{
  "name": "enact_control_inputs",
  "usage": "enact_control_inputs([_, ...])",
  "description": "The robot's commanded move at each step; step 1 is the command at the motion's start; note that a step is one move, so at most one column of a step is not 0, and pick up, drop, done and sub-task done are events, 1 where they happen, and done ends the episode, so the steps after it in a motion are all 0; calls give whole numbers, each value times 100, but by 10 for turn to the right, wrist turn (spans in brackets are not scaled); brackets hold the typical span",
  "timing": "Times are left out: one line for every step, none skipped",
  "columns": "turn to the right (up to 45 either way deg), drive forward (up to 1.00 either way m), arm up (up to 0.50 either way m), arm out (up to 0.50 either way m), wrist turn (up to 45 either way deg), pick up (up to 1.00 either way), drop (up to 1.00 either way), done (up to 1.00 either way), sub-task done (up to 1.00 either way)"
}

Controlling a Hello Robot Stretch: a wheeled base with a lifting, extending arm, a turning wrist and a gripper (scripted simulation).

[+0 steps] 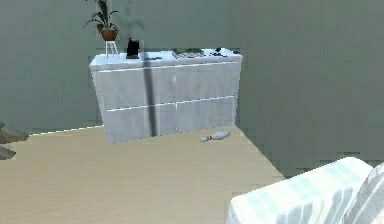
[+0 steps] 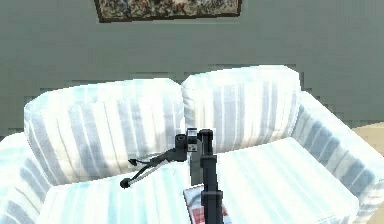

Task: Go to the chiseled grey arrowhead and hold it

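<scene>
My arm [image 2: 208, 180] rises from the arm side view's bottom edge over a white and pale blue striped sofa [image 2: 110, 120]. The gripper [image 2: 128, 182] reaches left and down from the arm's end, its thin fingers [image 2: 150, 168] in front of the seat cushion. It holds nothing. In the forward view a grey dresser [image 1: 165, 95] stands against the far wall with several small dark and pale things [image 1: 190, 52] on its top. A small grey thing [image 1: 215, 136] lies on the floor by the dresser's right foot.
A potted plant [image 1: 108, 22] stands on the dresser's left end. The sofa's corner [image 1: 320, 195] fills the forward view's lower right. A framed picture [image 2: 168, 8] hangs above the sofa. A flat red and white thing [image 2: 195, 200] lies on the seat beside the arm. Open wooden floor [image 1: 120, 175] leads to the dresser.
</scene>
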Motion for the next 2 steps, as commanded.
enact_control_inputs([0, 0, 0, 0, 450, 0, 0, 0, 0])
enact_control_inputs([0, 0, 0, 0, 450, 0, 0, 0, 0])
